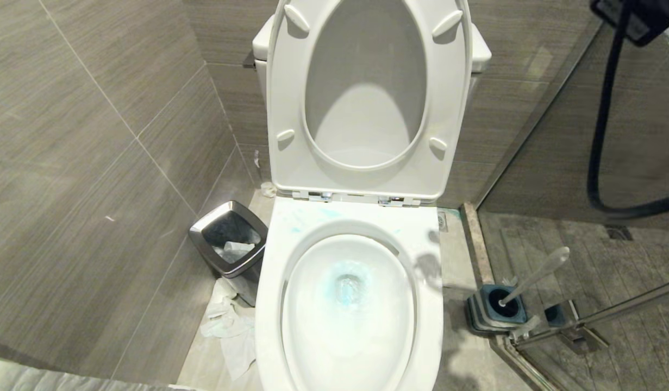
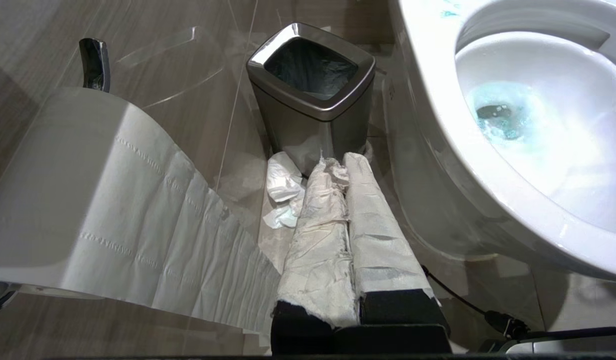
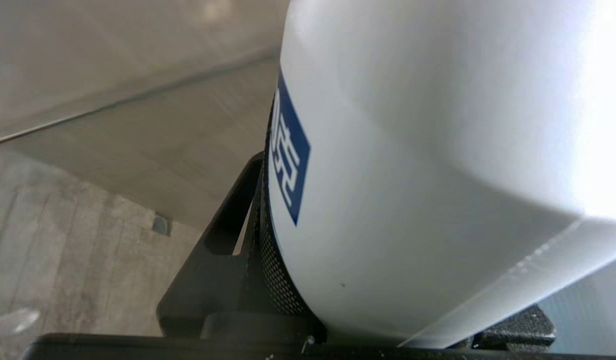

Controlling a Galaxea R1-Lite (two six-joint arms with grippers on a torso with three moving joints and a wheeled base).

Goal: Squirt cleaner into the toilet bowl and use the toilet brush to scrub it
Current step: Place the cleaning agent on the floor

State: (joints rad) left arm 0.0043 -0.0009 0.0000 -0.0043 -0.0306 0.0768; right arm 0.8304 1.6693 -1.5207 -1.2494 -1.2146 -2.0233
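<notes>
One bottle (image 3: 438, 165) clamped in your right gripper (image 3: 308, 280), left gripper (image 2: 345, 240) closed empty: park cleaner beside bowl (image 1: 269, 304), then lift brush (image 1: 535, 271) straight from holder (image 1: 492, 309).

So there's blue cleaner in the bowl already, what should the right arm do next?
Probably set the cleaner bottle down beside the toilet. The right gripper grips it, turquoise liquid already tints the toilet bowl, and the toilet brush stands untouched in its holder on the floor.

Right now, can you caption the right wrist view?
Right gripper clamps the white cleaner bottle, blue label showing, above tiled floor.
</notes>
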